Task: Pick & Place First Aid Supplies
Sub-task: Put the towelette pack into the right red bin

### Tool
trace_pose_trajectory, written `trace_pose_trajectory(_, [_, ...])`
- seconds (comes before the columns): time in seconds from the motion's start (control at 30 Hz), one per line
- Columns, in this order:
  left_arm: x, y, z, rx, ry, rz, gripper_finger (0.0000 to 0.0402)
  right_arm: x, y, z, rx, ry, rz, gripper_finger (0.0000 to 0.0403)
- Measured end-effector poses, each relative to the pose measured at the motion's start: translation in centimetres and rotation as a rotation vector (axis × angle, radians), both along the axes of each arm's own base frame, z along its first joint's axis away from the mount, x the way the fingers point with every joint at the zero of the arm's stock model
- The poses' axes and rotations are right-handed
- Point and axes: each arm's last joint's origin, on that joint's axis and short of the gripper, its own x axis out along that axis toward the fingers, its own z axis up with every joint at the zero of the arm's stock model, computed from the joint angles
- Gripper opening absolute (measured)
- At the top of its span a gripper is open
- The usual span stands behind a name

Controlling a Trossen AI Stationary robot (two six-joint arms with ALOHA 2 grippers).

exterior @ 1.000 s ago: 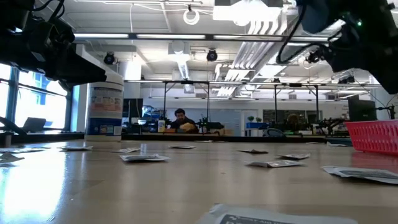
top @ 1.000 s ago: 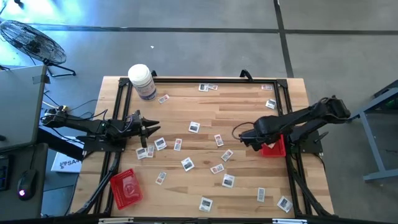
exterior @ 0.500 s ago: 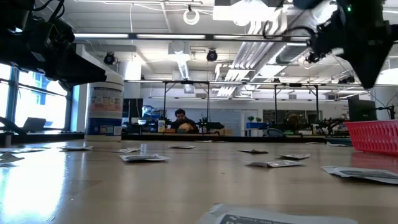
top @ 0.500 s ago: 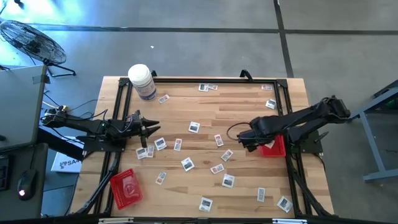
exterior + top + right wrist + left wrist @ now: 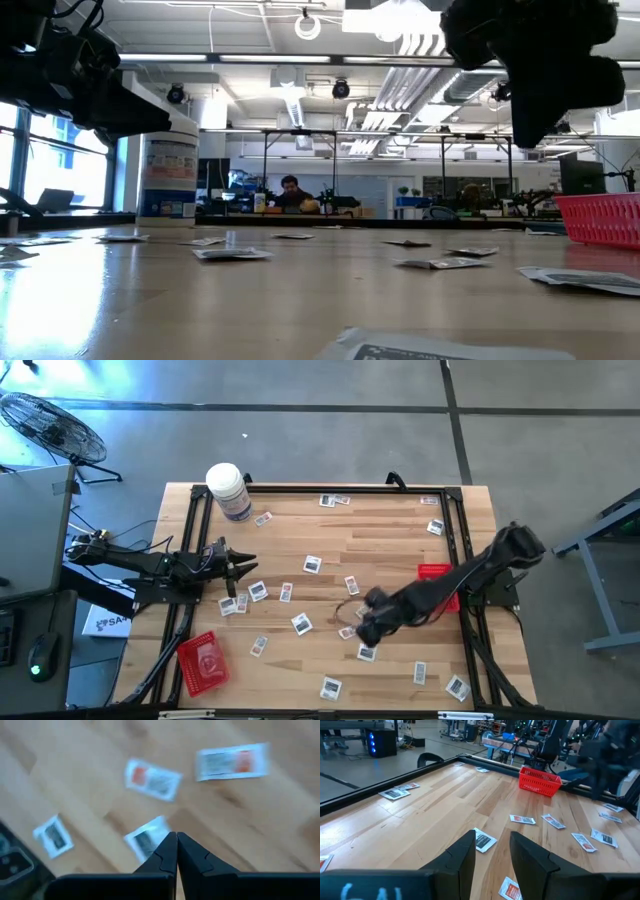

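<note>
The first aid packets (image 5: 301,624) lie scattered flat over the wooden worktop (image 5: 390,535). They look thin, light and limp, so I judge an edge pinch works best. The right pincer (image 5: 176,841), clenched and empty, hovers over one packet (image 5: 146,838). The left pincer (image 5: 491,851) waits released near the worktop's left side.

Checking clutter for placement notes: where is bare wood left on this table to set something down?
The widest bare patch lies between the white jar and the far-edge packets. Another sits between the near red tray and the front packet. The middle, around the right gripper, is crowded.
</note>
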Motion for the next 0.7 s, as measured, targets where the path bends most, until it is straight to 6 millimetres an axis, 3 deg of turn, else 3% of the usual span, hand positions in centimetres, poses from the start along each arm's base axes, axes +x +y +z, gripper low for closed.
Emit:
trace_pose_trajectory(0.37, [0.0, 0.0, 0.0, 0.0, -0.001, 0.0, 0.0119, 4.2, 7.8, -1.0, -0.067, -0.032, 0.397, 0.0009])
trace_pose_trajectory(0.7, [0.0, 0.0, 0.0, 0.0, 0.0, 0.0, 0.0119, 3.8, 8.5, -2.5, -0.217, -0.007, 0.455, 0.0084])
